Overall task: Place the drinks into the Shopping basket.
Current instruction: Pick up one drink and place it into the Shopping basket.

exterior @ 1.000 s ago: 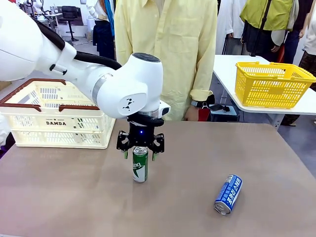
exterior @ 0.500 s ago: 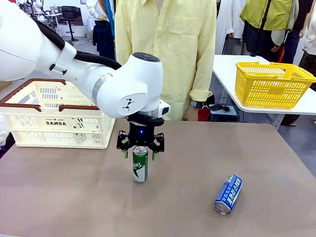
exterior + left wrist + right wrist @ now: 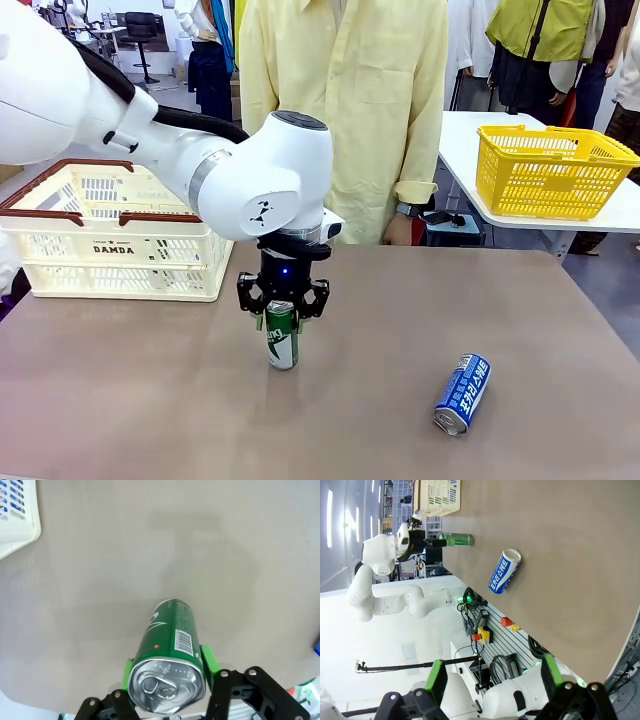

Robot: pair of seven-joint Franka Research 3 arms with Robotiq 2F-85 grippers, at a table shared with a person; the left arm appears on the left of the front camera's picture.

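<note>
**Hold.** The left gripper [image 3: 283, 303] reaches straight down over the green can [image 3: 282, 342]. The can stands upright on the table [image 3: 140, 400] near the middle, to the right of the basket [image 3: 60, 265]. In the left wrist view both green pads [image 3: 208, 659] are at opposite sides of the can just below its rim, and the gripper is still closing on the green can. The can's base appears to rest on the table, so it is judged not yet lifted. A top-down hold near the rim keeps the can vertical and leaves its body free to go down through the basket's open top.

**Other gripper.** The right gripper [image 3: 494, 680] is open, holds nothing, and is well apart from the work area.

**Surroundings.**
- The blue can [image 3: 462, 393] lies on its side at the near right, well apart from the green can and off the path to the basket.
- The basket stands at the far left. Its near wall lies between can and opening, so a lift is needed first.
- A person [image 3: 345, 110] stands at the far edge, with one hand [image 3: 392, 230] near the table edge, apart from the can.
- A yellow basket [image 3: 550, 170] sits on a separate table at the far right. It is not the target.
</note>
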